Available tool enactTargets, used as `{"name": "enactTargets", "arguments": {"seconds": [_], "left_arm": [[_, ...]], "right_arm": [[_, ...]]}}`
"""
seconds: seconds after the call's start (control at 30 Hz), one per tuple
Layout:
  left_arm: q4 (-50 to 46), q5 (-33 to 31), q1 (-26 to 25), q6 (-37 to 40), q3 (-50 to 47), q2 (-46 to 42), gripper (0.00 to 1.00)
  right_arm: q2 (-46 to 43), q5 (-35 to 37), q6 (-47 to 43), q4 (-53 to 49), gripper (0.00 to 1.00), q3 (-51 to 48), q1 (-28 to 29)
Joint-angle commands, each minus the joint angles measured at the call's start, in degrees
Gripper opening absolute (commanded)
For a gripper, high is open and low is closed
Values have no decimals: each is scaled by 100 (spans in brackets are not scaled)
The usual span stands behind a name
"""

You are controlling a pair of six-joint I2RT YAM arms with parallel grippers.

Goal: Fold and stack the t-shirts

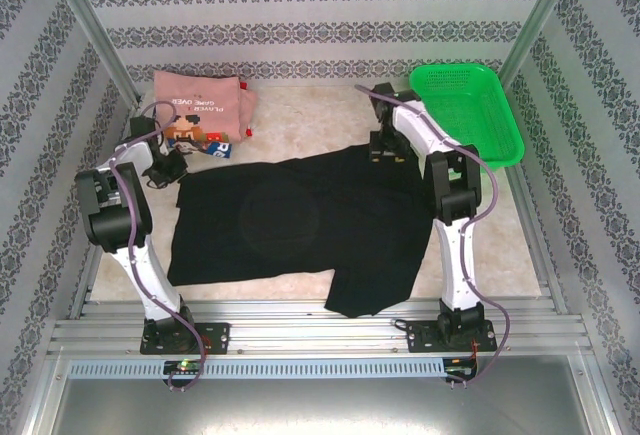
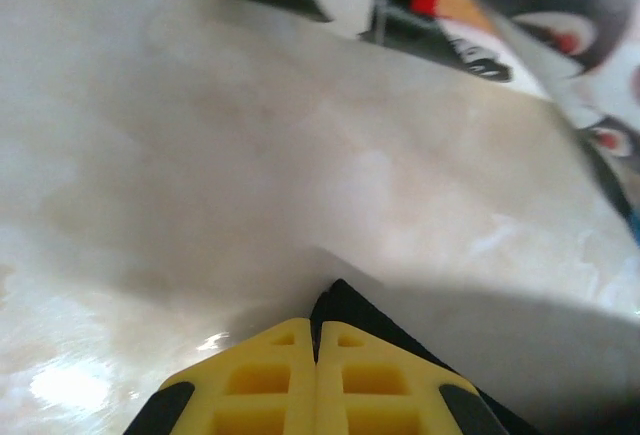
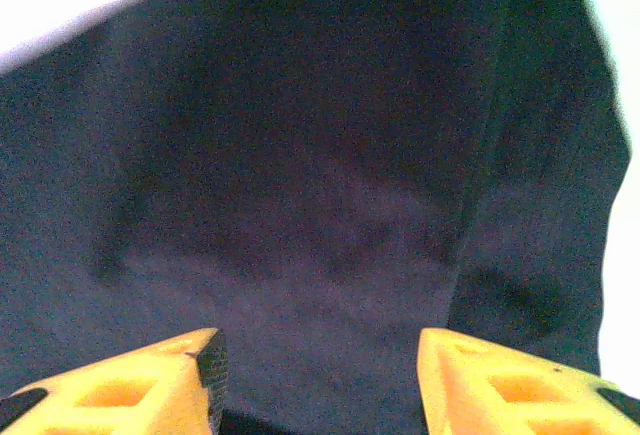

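Note:
The large black t-shirt (image 1: 290,225) lies spread over the middle of the table, one flap hanging toward the front edge. My left gripper (image 1: 168,167) is at its back left corner; in the left wrist view the yellow fingers (image 2: 317,320) are pressed together with a black cloth corner (image 2: 345,300) pinched at their tips. My right gripper (image 1: 385,153) hovers over the shirt's back right part, its fingers apart (image 3: 320,355) above black cloth (image 3: 320,155). The pink t-shirt (image 1: 200,105) lies at the back left, with a blue-and-white printed one (image 1: 218,148) peeking out beside it.
A green mesh basket (image 1: 465,115) stands at the back right, close to the right arm. Patterned walls close in the table on three sides. A metal rail runs along the front edge. Bare table surface (image 2: 250,155) shows beyond the left fingers.

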Motion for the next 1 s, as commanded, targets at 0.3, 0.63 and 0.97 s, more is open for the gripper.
{"name": "enactTargets", "arguments": {"seconds": [0.3, 0.63, 0.97], "left_arm": [[-421, -135, 298, 45, 95, -169, 16], [-307, 230, 70, -434, -60, -1787, 56], [44, -38, -1996, -192, -691, -3611, 80]], "right_arm": [[-1377, -643, 414, 1118, 48, -1886, 197], [-2259, -1536, -507, 1273, 54, -3078, 815], [-1713, -787, -1272, 1203, 55, -3044, 1209]]}}
